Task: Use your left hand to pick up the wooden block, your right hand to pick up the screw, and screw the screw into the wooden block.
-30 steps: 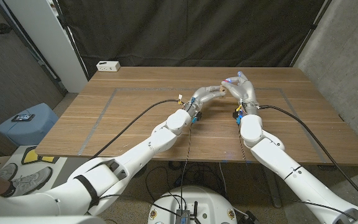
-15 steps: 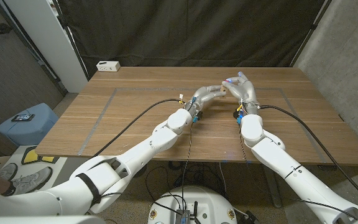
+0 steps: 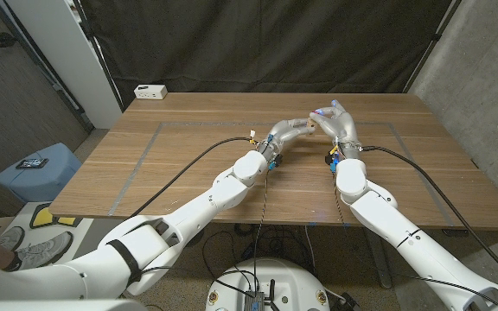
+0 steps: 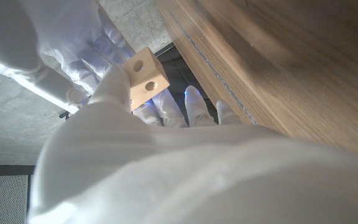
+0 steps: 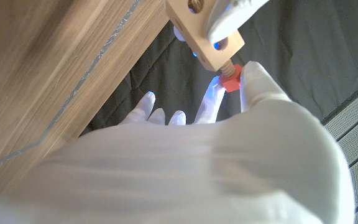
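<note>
Both hands meet above the table's middle: the left hand (image 4: 123,87) grips the wooden block (image 5: 204,34), the right hand (image 3: 337,123) pinches the red-headed screw (image 5: 230,80), already entering a hole. Best to keep the block steady and the screw straight while turning.

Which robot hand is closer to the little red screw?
Right. The right hand pinches the red screw at its head, while the left hand holds the wooden block it threads into.

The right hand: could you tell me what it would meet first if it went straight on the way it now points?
Probably the dark curtain behind the table, though the right hand holds the red-headed screw against the wooden block.
</note>
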You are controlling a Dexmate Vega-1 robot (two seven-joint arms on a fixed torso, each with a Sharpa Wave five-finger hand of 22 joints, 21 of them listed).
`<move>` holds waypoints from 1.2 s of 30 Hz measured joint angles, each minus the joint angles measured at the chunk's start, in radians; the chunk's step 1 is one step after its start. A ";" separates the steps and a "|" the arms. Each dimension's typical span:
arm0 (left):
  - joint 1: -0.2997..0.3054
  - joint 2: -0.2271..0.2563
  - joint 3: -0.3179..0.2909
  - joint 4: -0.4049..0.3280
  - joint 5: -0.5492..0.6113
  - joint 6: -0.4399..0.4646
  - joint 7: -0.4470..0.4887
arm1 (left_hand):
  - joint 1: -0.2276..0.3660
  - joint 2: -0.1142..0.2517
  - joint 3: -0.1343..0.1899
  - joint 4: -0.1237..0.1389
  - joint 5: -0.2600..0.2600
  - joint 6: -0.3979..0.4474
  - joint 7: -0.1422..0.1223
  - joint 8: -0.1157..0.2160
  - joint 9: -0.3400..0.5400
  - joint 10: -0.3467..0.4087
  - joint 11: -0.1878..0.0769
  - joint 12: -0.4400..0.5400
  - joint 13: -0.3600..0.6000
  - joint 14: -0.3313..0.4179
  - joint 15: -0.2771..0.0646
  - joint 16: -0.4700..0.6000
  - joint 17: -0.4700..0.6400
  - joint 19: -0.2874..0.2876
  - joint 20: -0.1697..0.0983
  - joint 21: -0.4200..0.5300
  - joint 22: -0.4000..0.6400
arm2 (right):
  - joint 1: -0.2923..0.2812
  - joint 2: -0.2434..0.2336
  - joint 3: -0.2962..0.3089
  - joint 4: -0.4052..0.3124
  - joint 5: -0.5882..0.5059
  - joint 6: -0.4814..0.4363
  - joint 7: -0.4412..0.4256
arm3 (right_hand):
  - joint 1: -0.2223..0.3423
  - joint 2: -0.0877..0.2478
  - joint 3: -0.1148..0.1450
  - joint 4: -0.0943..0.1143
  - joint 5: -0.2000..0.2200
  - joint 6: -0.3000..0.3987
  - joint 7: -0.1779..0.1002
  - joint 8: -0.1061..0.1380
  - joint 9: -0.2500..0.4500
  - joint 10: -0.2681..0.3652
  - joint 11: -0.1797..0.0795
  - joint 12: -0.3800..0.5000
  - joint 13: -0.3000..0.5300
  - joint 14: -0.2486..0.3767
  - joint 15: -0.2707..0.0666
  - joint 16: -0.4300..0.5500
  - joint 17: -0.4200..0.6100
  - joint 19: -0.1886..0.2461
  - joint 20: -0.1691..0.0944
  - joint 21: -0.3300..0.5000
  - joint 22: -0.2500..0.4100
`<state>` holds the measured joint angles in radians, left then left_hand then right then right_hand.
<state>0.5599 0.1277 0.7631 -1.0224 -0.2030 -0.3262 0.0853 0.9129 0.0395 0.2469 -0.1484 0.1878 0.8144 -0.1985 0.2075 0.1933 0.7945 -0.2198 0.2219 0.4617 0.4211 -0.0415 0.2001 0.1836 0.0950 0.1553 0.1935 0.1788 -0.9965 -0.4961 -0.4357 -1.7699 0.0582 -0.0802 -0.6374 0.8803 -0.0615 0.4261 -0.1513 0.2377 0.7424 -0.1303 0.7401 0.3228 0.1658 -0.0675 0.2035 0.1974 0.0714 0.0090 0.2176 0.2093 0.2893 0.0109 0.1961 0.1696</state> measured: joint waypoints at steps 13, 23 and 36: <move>0.004 0.001 0.001 -0.008 0.000 0.000 0.005 | 0.005 0.005 0.000 0.000 0.000 -0.002 0.002 -0.001 -0.001 0.000 0.000 0.000 0.000 0.000 0.000 0.000 -0.002 0.000 0.000 0.000 0.000 | -0.006 -0.004 0.002 -0.004 0.001 0.001 0.000 | 0.000 0.000 -0.005 0.003 0.003 -0.014 -0.004 0.001 0.000 0.000 0.011 0.000 0.000 0.002 0.002 0.000 0.000 0.000 0.000 0.000 0.000; 0.010 0.004 0.001 -0.020 0.000 0.009 0.008 | 0.007 0.007 0.000 0.000 0.000 -0.002 0.002 -0.004 0.000 0.000 0.000 -0.004 0.000 -0.004 -0.004 0.000 -0.002 0.000 0.000 0.000 0.000 | -0.012 -0.008 0.003 -0.010 0.002 0.002 0.001 | -0.004 0.004 -0.011 0.005 0.007 -0.034 -0.002 -0.005 -0.007 -0.007 0.018 -0.004 0.000 0.004 0.004 0.000 0.000 0.000 0.000 0.000 0.000; 0.013 0.003 0.000 -0.024 -0.001 0.012 0.010 | 0.011 0.011 0.004 -0.004 0.000 -0.007 0.000 -0.005 0.000 0.000 0.000 -0.004 -0.001 -0.004 -0.004 0.000 -0.002 0.000 0.000 0.000 0.000 | -0.014 -0.010 0.004 -0.012 0.005 0.004 0.007 | -0.021 0.011 -0.018 0.012 0.009 -0.048 -0.002 -0.013 -0.017 -0.015 0.026 -0.004 0.000 0.000 0.007 0.000 0.000 0.000 0.000 -0.004 0.000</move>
<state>0.5727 0.1312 0.7632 -1.0459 -0.2044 -0.3144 0.0958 0.9237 0.0504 0.2510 -0.1527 0.1877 0.8073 -0.1986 0.2025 0.1933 0.7944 -0.2198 0.2180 0.4608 0.4175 -0.0451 0.2001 0.1814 0.0950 0.1553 0.1935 0.1788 -1.0102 -0.5063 -0.4317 -1.7816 0.0630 -0.0762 -0.6303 0.8594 -0.0509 0.4083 -0.1392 0.2468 0.6943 -0.1323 0.7270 0.3060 0.1508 -0.0418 0.1996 0.1974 0.0713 0.0163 0.2175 0.2094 0.2893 0.0109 0.1921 0.1696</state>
